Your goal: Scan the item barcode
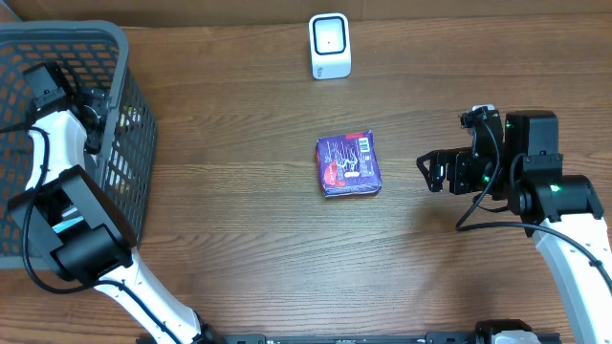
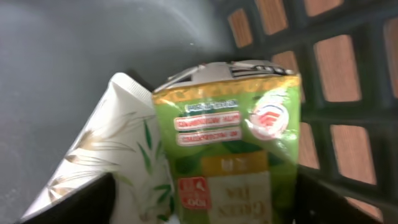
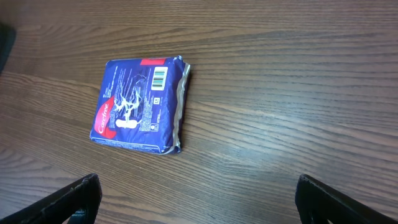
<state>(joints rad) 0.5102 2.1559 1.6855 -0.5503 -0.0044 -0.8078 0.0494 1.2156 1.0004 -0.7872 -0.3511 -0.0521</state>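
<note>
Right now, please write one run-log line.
left pincer: open, over green packet in basket | right pincer: open, above table | blue pack: on table, barcode up

Mock shop checkout, wooden counter (image 1: pixel 249 258), grey shopping basket (image 1: pixel 134 143), white barcode scanner (image 1: pixel 330 45)

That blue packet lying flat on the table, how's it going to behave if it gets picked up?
The blue packet probably gives under a squeeze: its edges look puffy and its sealed end crinkled. Its glossy film may be slippery. Lying flat on the table, it should slide rather than roll or tip if pushed.
</note>
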